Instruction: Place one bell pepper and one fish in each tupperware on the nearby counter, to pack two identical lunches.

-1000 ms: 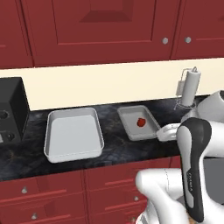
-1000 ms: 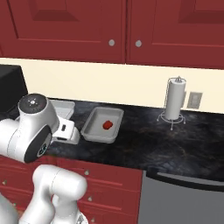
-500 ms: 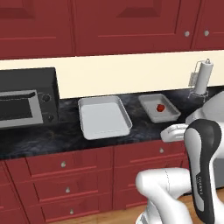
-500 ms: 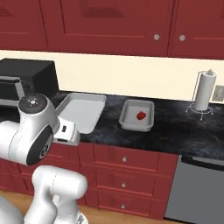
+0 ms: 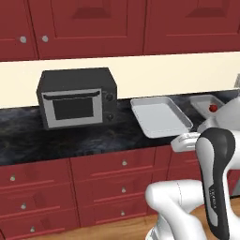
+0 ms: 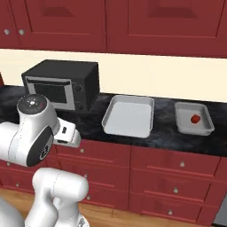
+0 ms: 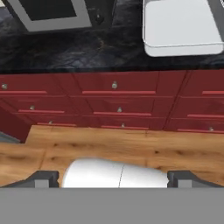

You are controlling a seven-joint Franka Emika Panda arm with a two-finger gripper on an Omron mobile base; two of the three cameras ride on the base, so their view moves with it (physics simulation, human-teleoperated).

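Your end effector [image 7: 112, 178] hangs empty with its two tips set wide apart, pointed down past the dark-red drawers [image 7: 114, 92] toward the wooden floor [image 7: 109, 146]. On the black marbled worktop [image 6: 164, 137] sit two lidless grey tupperware trays. The larger one [image 6: 128, 116] stands just right of the black toaster oven [image 6: 62, 84] and holds nothing. The smaller one [image 6: 193, 118], further right, holds one red bell pepper [image 6: 195, 118]. You see the same pepper [image 5: 213, 108] in the left base view, partly behind the arm. No fish and no second pepper can be made out from here, so you will have to look for them elsewhere.

When you reach a pepper, expect it to be light, firm and glossy. It is likely to roll or slip, so close across its widest part from above. A fish would probably be slender, light and slick; take it across the middle of its body, with the tips square to its length. The trays are stiff and shallow, so release each item low inside the rim.
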